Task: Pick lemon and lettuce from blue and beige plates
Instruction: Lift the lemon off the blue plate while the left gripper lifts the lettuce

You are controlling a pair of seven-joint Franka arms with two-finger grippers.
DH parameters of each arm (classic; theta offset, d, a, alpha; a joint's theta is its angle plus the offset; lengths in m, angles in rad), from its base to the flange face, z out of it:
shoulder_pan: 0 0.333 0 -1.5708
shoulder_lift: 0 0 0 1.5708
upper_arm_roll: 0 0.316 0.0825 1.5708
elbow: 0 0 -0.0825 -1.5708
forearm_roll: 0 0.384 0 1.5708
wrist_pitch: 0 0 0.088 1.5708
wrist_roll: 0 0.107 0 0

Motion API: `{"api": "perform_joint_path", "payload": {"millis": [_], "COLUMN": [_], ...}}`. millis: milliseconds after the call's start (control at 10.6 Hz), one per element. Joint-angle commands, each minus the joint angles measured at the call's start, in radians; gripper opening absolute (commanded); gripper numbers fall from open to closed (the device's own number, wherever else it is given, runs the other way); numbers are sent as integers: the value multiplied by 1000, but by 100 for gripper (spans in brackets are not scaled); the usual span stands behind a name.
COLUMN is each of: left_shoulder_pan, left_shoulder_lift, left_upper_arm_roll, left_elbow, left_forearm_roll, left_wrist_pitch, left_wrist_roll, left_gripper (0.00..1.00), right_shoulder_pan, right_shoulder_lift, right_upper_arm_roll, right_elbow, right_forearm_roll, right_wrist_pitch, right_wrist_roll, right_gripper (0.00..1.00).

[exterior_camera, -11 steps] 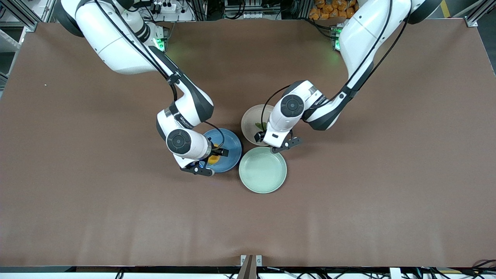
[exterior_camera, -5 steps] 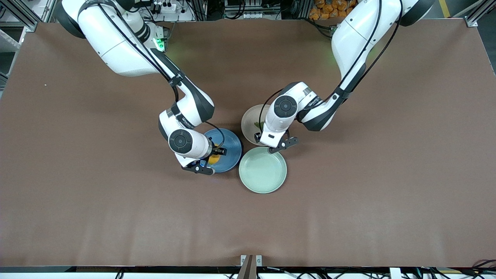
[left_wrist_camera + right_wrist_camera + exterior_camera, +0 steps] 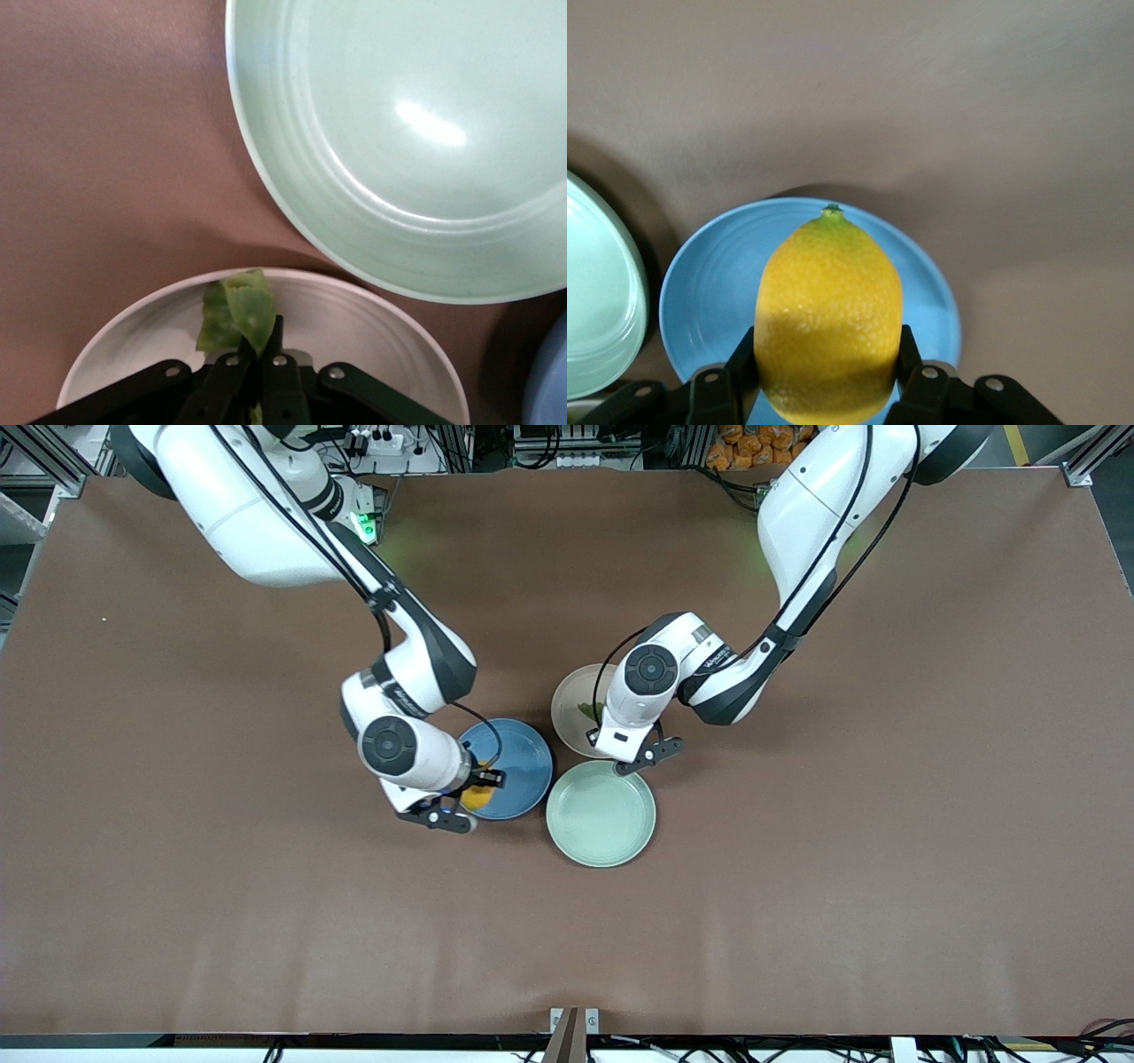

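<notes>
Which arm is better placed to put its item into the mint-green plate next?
The left, probably. The left pincer, shut on the lettuce, hangs over the beige plate right beside the mint-green plate. The right pincer, shut on the lemon, is over the blue plate.

Beige plate [image 3: 567,701]: largely covered by the left arm in the front view.
Lettuce [image 3: 237,312]: lower end hidden between the left gripper's [image 3: 257,376] fingers.
</notes>
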Motion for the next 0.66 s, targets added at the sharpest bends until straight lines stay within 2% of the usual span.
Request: {"api": "perform_joint_path", "payload": {"millis": [0, 284, 568], "left_shoulder_pan": [7, 84, 265], "left_shoulder_lift": [-106, -163, -189], "left_upper_arm_roll": [7, 8, 7], "left_elbow": [4, 94, 116], "left_forearm_roll": [19, 31, 33], "left_wrist_pitch": [-92, -256, -323], "left_wrist_roll": [-42, 8, 301], "left_gripper": [0, 0, 0], "right_shoulder_pan": [-106, -251, -282], "right_shoulder_lift": [-116, -153, -188], "right_upper_arm_roll": [13, -2, -133], "right_elbow": [-34, -42, -89], "right_forearm_roll": [-7, -12, -3], "right_wrist_pitch": [-137, -262, -247], "right_wrist_roll": [-52, -268, -534], "right_gripper": [0, 0, 0]}}
